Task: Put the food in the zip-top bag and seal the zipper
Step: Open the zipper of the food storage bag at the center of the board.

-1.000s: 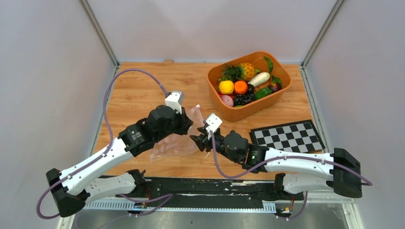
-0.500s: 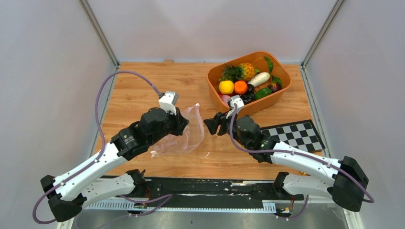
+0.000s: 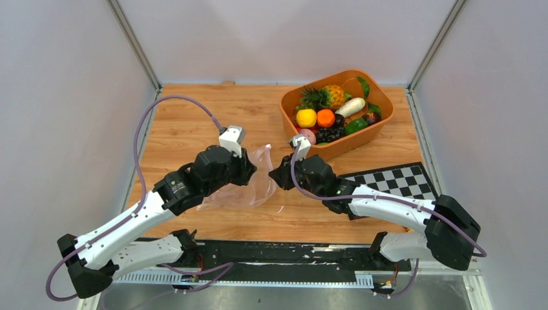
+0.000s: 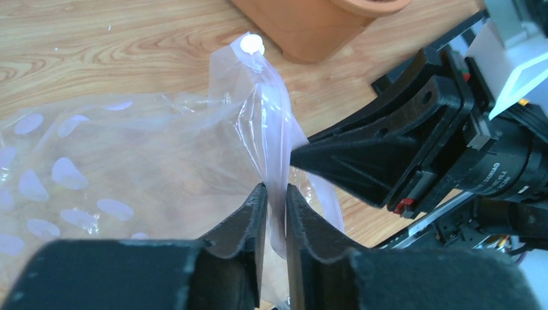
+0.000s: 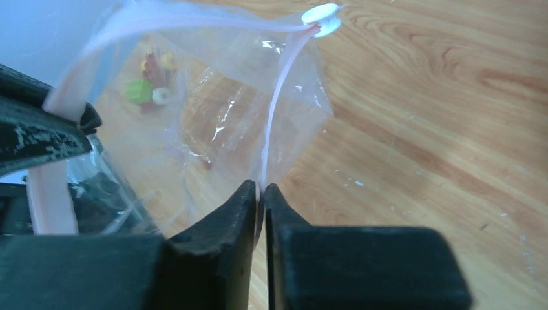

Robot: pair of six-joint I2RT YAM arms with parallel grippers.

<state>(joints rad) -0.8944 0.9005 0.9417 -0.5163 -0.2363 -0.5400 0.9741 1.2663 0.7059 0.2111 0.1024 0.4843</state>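
Bag (image 3: 240,192) clear, crinkly, dotted, zipper (image 5: 278,106) thin, pinkish

glossy crinkled plastic bag (image 4: 129,161), matt wood table (image 3: 194,116)

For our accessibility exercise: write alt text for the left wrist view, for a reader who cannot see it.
The left gripper pinches the zipper of the dotted zip-top bag; the right gripper reaches it from the right. An orange tub stands behind.
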